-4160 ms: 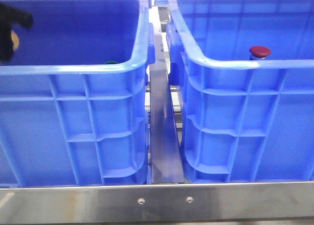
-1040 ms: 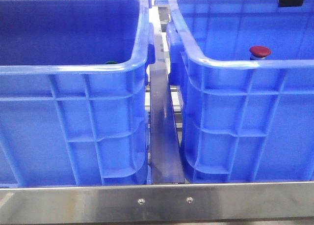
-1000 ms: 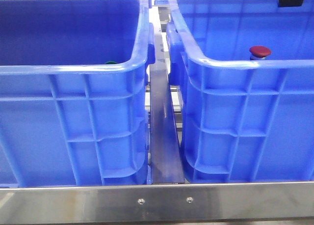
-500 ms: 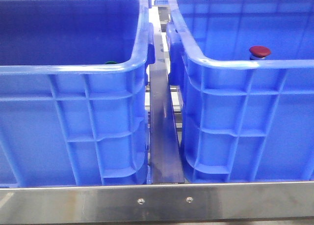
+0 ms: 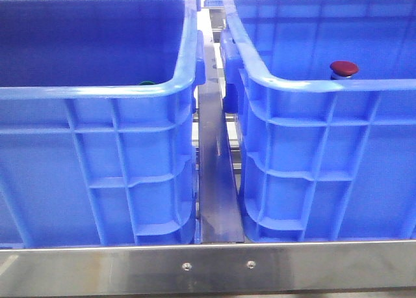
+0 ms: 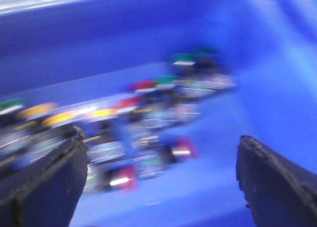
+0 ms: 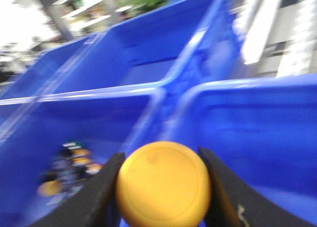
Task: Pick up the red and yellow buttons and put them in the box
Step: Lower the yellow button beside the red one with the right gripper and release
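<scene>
Two big blue crates fill the front view side by side on a metal frame (image 5: 214,265): the left crate (image 5: 97,161) at 9 o'clock and the right crate (image 5: 325,161) at 3 o'clock, with a narrow metal strip (image 5: 218,181) running between them. More blue crates show behind them in the right wrist view. Neither arm shows in the front view.

In the left wrist view, which is badly blurred, a heap of buttons (image 6: 133,128) lies on the floor of a blue crate, with green, red and yellow caps among them; single ones cannot be told apart. The left gripper (image 6: 161,182) hangs above this heap with its two dark fingers (image 6: 44,187) spread wide and nothing between them.

The right gripper (image 7: 162,187) is pinching the yellow button (image 7: 163,185), its round orange-yellow cap filling the gap between the two dark fingers (image 7: 99,197). It is held over the crates, above the seam where their rims meet.

The red button (image 5: 344,68) stands inside the right crate, its dark red cap showing just over the near rim at about 2 o'clock. A sliver of a green cap (image 5: 147,83) peeps over the near rim of the left crate.
</scene>
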Robot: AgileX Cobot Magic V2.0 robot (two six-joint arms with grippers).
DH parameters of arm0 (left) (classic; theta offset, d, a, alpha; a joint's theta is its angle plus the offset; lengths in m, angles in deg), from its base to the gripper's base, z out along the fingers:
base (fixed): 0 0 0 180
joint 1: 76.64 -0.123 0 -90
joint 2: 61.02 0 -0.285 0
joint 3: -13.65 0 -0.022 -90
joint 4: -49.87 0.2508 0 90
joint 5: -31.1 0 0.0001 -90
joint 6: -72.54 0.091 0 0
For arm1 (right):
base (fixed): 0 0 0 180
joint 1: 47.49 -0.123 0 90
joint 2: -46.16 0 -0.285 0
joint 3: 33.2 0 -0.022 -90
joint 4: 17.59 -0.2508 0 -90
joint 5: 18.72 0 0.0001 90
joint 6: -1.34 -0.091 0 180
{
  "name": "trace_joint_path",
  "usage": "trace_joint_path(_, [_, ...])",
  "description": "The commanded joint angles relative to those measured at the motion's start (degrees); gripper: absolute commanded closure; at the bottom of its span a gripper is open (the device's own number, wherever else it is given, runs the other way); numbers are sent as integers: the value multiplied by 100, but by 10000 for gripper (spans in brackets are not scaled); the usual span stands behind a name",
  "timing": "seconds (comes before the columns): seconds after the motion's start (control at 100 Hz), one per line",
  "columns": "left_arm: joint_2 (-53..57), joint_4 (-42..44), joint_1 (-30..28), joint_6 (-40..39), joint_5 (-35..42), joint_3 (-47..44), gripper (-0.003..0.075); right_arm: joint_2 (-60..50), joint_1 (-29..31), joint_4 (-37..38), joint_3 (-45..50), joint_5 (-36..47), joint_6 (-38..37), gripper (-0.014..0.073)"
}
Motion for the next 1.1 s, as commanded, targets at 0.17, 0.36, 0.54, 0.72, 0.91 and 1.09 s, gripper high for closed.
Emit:
trace_joint_path(0.17, [1234, 99, -1380, -76, 452, -640, 262, -151, 84, -602, -194, 1469, 1209, 462])
trace_joint_path(0.36, [1902, 99, -1799, -76, 452, -976, 501, -97, 84, -602, -194, 2440, 1717, 462])
trace_joint_path(0.54, [2062, 99, -1831, -76, 465, -1024, 738, 481, 84, -602, -348, 2525, 2179, 462])
trace_joint_path(0.72, [2062, 99, -1831, -76, 465, -1024, 739, 1471, 178, -602, -879, 2593, 2545, 462])
trace_joint_path(0.91, [2062, 48, -1831, -76, 455, -1024, 739, 2389, 564, -732, -1443, 2076, 2545, 462])
trace_joint_path(1.09, [2062, 37, -1831, -76, 455, -1024, 739, 3005, 876, -842, -1718, 1484, 2545, 462])
